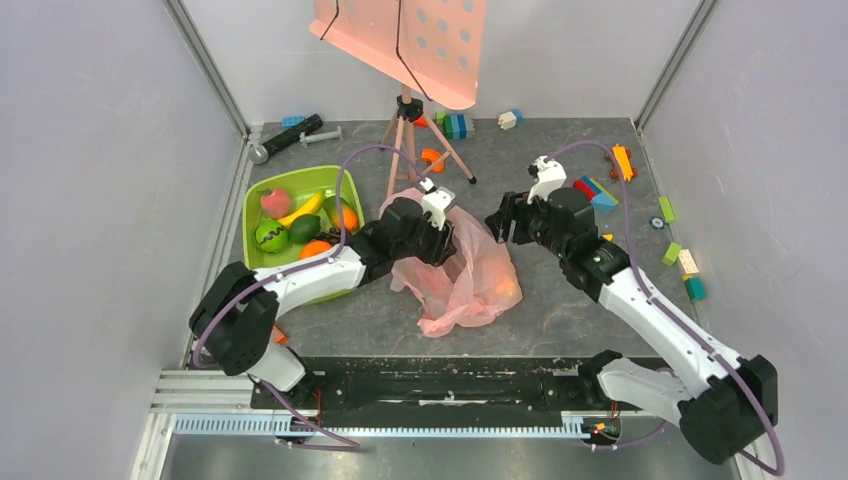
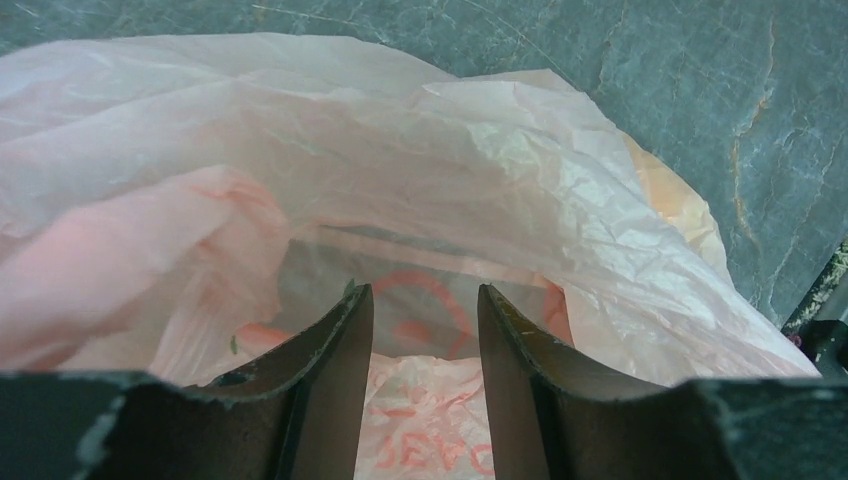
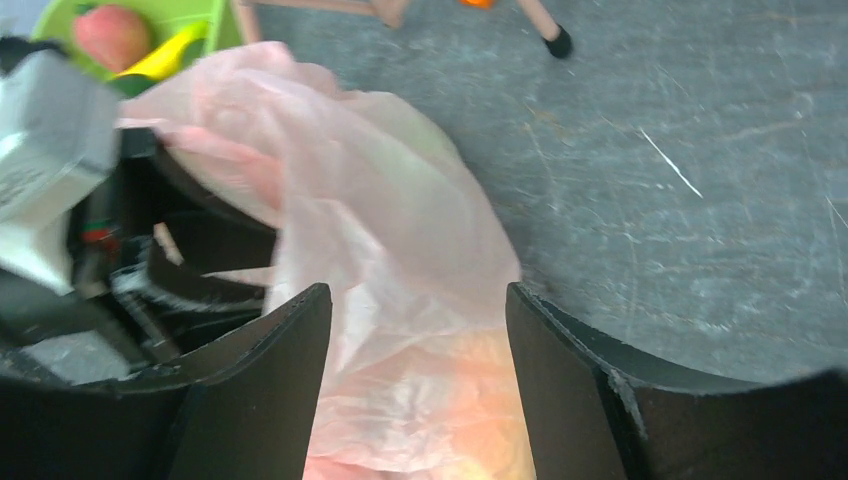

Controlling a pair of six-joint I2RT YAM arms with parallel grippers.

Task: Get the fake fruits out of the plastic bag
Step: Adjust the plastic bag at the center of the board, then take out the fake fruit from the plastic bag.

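While an orange fruit [image 1: 505, 289] sits in plastic bag [image 1: 465, 262], fruits [image 1: 271, 237] in green tub [image 1: 296, 177], left fingers [image 2: 338, 352] half-parted, right fingers [image 3: 268, 385] wide.

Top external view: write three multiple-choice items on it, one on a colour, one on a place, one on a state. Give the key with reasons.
1. The tray is: A green, B blue, C white.
2. The plastic bag lies: A inside the tray, B on the table right of the tray, C left of the tray.
3. The right gripper is: A shut on the bag, B out of view, C open, fingers apart.

Key:
A, its rim shows bright green.
B, the bag rests on the grey table beside the tray.
C, the right wrist view shows a wide gap between the fingers.
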